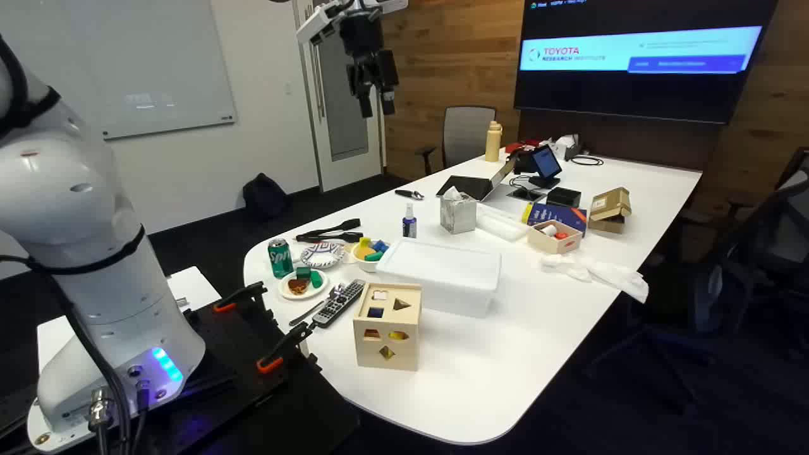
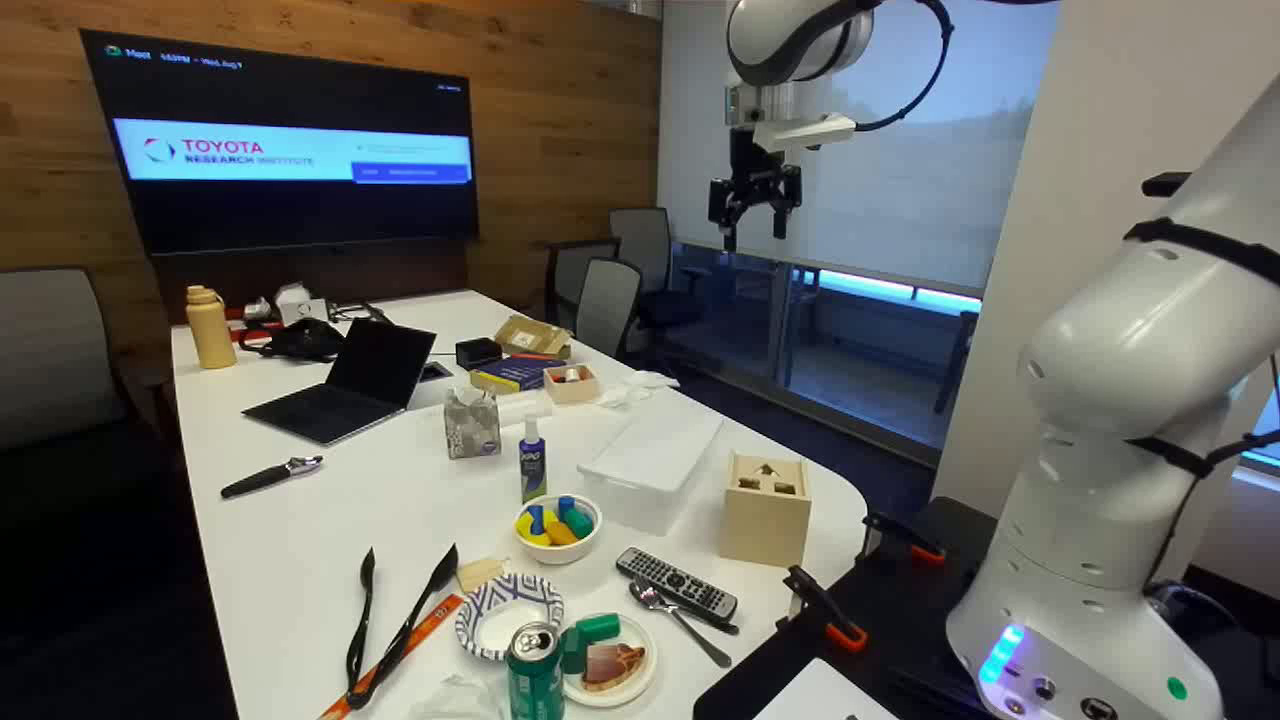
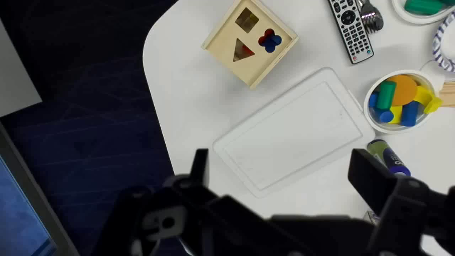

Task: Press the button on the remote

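The remote is a slim black handset with a light grey button face. It lies flat on the white table in both exterior views [image 1: 339,304] [image 2: 677,583], beside a fork and spoon and near the wooden cube box. In the wrist view the remote [image 3: 351,30] is at the upper right, its far end cut off by the frame's top edge. My gripper [image 1: 378,109] is open and empty, high above the table, pointing down, in both exterior views [image 2: 754,238]. In the wrist view the open fingers [image 3: 279,160] frame the white box's lid, away from the remote.
The wooden cube box [image 1: 387,328] and the white lidded box [image 1: 439,272] stand close to the remote. A bowl of coloured blocks [image 2: 558,528], a plate [image 2: 640,680], a green can [image 2: 536,675] and a spray bottle [image 2: 533,465] stand nearby. Black clamps [image 1: 284,347] sit at the table edge.
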You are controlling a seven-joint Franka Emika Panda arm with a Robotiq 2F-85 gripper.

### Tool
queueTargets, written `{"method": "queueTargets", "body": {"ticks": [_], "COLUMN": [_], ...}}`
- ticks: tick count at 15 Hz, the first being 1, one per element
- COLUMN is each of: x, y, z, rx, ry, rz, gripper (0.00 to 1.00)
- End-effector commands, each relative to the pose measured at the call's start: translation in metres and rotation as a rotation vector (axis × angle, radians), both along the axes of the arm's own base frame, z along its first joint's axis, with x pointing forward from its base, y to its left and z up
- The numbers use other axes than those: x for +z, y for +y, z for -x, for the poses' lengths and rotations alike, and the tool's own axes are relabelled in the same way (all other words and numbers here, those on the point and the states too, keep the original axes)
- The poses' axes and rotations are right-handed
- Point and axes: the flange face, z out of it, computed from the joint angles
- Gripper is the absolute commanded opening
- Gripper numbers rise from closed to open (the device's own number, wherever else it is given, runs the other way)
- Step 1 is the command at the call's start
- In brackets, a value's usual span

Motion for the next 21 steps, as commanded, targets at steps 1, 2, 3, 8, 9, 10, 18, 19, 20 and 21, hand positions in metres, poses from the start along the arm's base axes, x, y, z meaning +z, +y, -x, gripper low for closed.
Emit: {"method": "queueTargets", "body": {"ticks": [1, 2, 3, 8, 9, 10, 18, 19, 20, 21], "x": [0.001, 0.001, 0.001, -0.043, -0.055, -0.069, -0.192, -0.206, -0.22, -0.233], "y": [0.0, 0.0, 0.0, 0.014, 0.021, 0.033, 0.138, 0.144, 0.148, 0.149], "z": [0.0, 0.0, 0.0, -0.002, -0.001, 0.003, 0.033, 0.037, 0.039, 0.039], "rx": [0.0, 0.0, 0.0, 0.011, 0.011, 0.017, -0.109, -0.143, -0.174, -0.205], "ry": [0.001, 0.001, 0.001, 0.021, 0.021, 0.02, -0.041, -0.037, -0.036, -0.038], "rz": [0.0, 0.0, 0.0, -0.021, -0.022, -0.022, -0.058, -0.066, -0.072, -0.082], "gripper": [1.0, 1.0, 1.0, 1.0, 1.0, 1.0, 1.0, 1.0, 1.0, 1.0]}}
